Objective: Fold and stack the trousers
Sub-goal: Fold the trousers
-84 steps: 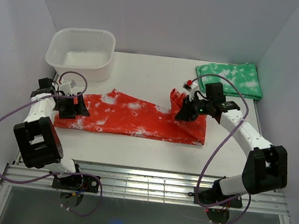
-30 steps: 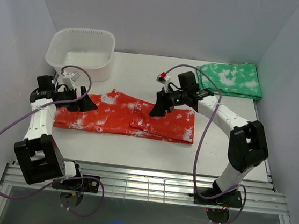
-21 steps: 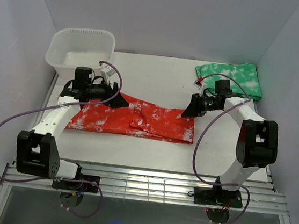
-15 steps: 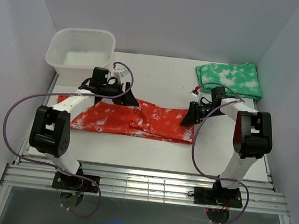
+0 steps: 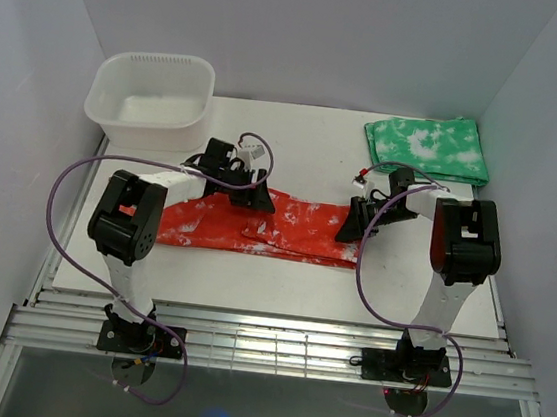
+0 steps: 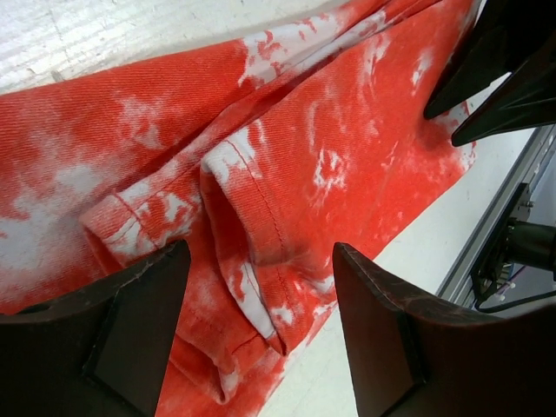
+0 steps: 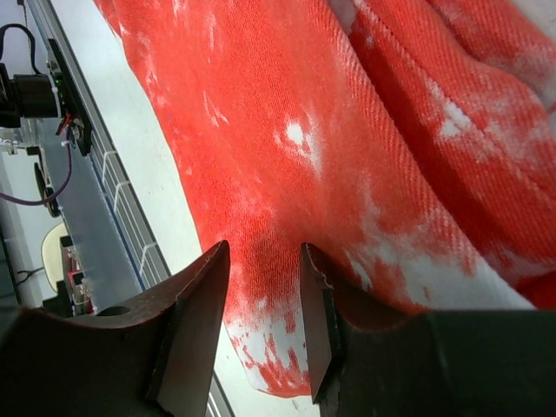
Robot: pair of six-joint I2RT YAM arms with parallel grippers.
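**Right pincer down on the red trousers, left one just above**

From the top: the trousers [image 5: 296,233] stretched flat across the middle of the table [image 5: 305,151], nine o'clock to three o'clock, with a doubled layer over the three o'clock half. At the twelve o'clock edge of the cloth's middle, the left gripper [image 5: 255,199]. Tucked in at the three o'clock end, the right gripper [image 5: 349,227]. Off at ten o'clock, a white basin [image 5: 150,103]. Off at two o'clock, a folded green cloth [image 5: 428,148], well apart from the action. Far too small from up here to read either set of jaws.

Switching to the left wrist: jaws spread wide, straddling a turned-over hem [image 6: 243,226] blotched with white, and gripping nothing. Up at one o'clock in that shot, the dark tips of the other pincer, down on the same red cloth, a meeting visible only from this side. Out at three o'clock, the table's edge and the front rail [image 6: 502,204].

Over to the right wrist: jaws open to a narrow gap, red cloth filling it, with the cloth's end edge down at six o'clock. Nipped or merely hovering? Not nipped: the jaws are opening. Along nine o'clock, the rail again and a purple cable [image 7: 35,198].
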